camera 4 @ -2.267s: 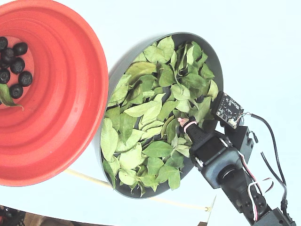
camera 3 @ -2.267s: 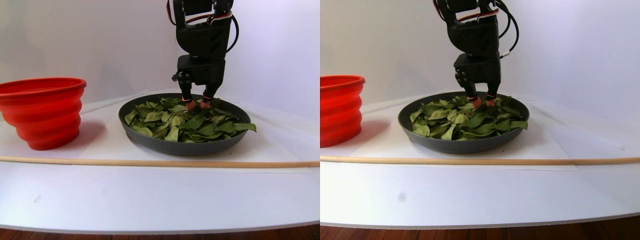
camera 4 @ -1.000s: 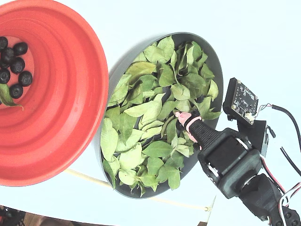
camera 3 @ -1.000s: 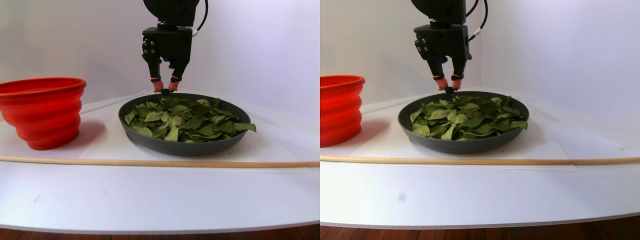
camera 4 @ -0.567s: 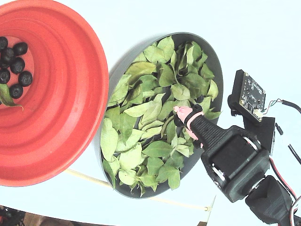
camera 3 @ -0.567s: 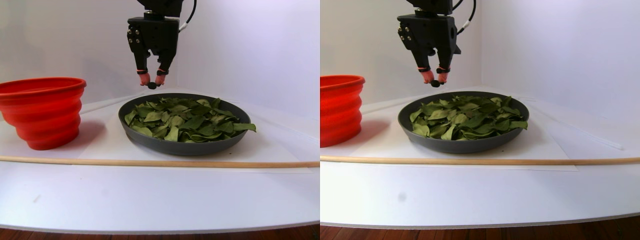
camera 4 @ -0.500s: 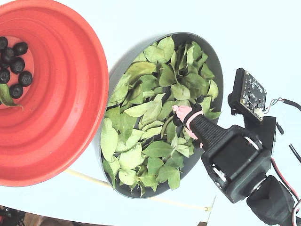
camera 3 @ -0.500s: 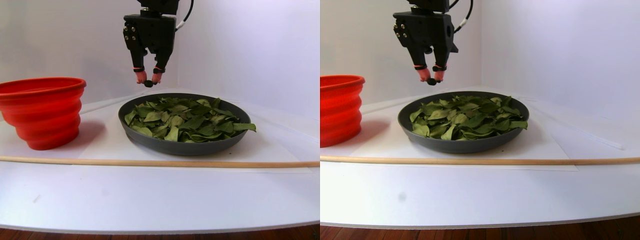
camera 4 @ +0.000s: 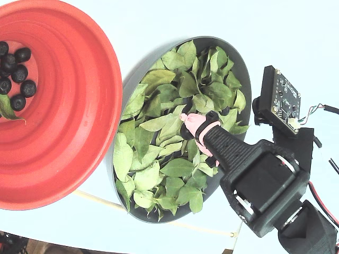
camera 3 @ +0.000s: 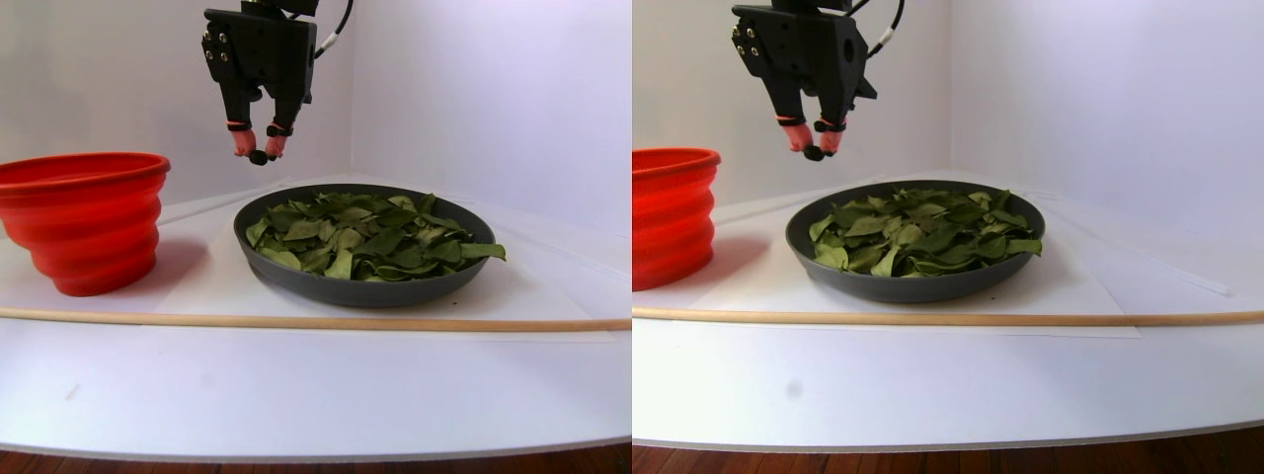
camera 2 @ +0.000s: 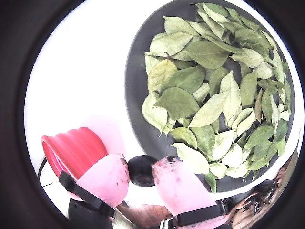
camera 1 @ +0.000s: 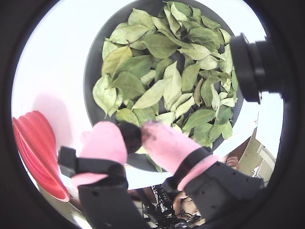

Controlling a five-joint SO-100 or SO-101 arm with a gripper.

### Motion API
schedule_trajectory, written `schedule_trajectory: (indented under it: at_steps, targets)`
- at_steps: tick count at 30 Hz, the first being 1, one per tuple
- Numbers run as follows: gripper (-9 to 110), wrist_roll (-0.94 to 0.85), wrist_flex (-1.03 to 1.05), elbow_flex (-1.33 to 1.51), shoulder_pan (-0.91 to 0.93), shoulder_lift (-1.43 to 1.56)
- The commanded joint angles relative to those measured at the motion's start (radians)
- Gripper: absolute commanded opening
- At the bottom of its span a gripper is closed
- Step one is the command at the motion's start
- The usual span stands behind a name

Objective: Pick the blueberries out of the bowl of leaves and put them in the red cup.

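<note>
My gripper (camera 1: 131, 136) has pink-padded fingers and is shut on one dark blueberry (camera 1: 129, 137), which also shows in the other wrist view (camera 2: 141, 170). In the stereo pair view the gripper (camera 3: 259, 153) hangs well above the back left rim of the dark grey bowl (camera 3: 365, 289), with the berry (camera 3: 259, 158) at its tips. The bowl (camera 1: 93, 71) is full of green leaves (camera 1: 162, 81); at least one other berry shows among them. The red cup (camera 3: 84, 222) stands left of the bowl. In the fixed view the cup (camera 4: 63, 106) holds several blueberries (camera 4: 16, 74) and one leaf (camera 4: 5, 108).
A thin wooden stick (camera 3: 296, 321) lies across the white table in front of the bowl and cup. A second camera (camera 1: 252, 67) and its circuit board (camera 4: 283, 100) stick out beside the gripper. The table's front edge shows low in the stereo pair view.
</note>
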Motion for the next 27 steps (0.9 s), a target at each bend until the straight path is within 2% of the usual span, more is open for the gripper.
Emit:
schedule_trajectory:
  at_steps: [1, 27]
  targets:
    - [9, 0.015, 0.012, -0.011, -0.028, 0.118]
    - [9, 0.150, 0.060, 0.048, -0.253, 0.232]
